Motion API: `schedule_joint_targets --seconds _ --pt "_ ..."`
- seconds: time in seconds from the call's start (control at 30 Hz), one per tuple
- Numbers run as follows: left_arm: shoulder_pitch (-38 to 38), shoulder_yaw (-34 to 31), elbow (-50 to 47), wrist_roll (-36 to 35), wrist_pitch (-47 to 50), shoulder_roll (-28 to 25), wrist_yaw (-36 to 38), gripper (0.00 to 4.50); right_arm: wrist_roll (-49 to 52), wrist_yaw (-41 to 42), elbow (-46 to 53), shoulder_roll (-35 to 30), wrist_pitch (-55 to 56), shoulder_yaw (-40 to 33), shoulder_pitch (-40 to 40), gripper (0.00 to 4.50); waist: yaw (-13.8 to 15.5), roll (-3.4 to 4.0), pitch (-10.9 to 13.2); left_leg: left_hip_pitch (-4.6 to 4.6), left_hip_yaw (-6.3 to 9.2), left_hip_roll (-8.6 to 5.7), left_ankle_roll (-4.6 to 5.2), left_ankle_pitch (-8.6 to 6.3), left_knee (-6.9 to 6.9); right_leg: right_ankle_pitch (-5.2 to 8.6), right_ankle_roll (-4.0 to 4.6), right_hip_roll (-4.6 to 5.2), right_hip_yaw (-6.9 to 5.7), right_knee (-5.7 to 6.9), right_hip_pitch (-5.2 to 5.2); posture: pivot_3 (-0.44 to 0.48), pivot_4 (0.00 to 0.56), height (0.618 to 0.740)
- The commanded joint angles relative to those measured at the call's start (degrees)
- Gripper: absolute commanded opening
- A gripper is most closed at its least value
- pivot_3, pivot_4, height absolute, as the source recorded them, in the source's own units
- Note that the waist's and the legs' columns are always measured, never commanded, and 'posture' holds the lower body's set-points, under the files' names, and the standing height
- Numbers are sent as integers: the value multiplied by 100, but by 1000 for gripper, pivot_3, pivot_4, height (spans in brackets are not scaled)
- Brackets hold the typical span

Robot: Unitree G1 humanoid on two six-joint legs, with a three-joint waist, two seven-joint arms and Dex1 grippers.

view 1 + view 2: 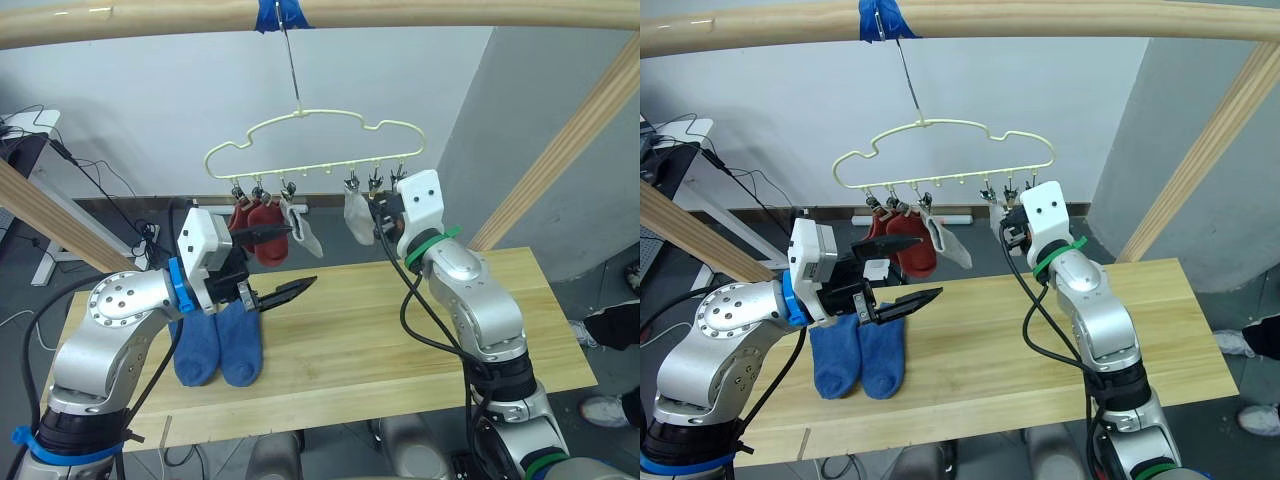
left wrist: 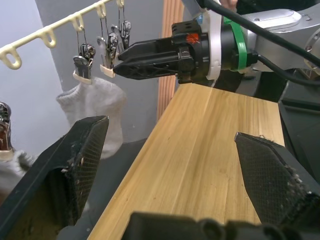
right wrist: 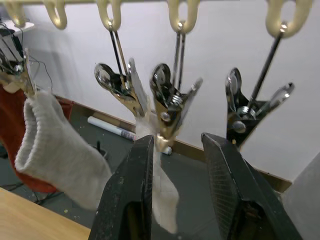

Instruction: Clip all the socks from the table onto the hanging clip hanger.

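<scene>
- Socks: right tool (image 3: 172,150), fingers slightly parted, sits at an empty clip beside the one holding one grey sock (image 1: 358,218) on the clip hanger (image 1: 312,150).
- Left tool (image 1: 285,262) spread wide, empty, above the surface (image 1: 380,330).
- Two blue socks (image 1: 218,345) lie at its 7 o'clock.

Your right hand (image 3: 175,165) sits just below the clip hanger (image 1: 310,150), socks (image 1: 285,228) hanging to its left. Under your left hand (image 1: 285,268), two socks (image 1: 220,342) lie on the worktop (image 1: 400,340).
</scene>
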State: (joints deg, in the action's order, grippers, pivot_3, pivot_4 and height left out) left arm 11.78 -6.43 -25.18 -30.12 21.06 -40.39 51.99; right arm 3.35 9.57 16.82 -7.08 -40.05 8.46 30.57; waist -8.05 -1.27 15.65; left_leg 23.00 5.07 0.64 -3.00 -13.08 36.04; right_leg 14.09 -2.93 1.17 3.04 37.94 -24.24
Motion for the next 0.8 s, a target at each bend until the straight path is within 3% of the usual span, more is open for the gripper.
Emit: schedule_joint_targets --seconds 0.03,0.8 --pt "53 -17 -104 -3 -64 -48 31 4479 -40 -105 62 143 151 -36 186 1558 0 -1 2 0 -3 0 0 0 0 0 0 0 3 0 0 -182 288 740" --pt "72 59 -105 31 -90 -57 47 4479 -126 -741 -21 1024 113 -262 513 1558 -9 -3 6 -2 -56 1 -4 -3 -4 -2 -5 -3 61 -3 -22 -181 283 740"
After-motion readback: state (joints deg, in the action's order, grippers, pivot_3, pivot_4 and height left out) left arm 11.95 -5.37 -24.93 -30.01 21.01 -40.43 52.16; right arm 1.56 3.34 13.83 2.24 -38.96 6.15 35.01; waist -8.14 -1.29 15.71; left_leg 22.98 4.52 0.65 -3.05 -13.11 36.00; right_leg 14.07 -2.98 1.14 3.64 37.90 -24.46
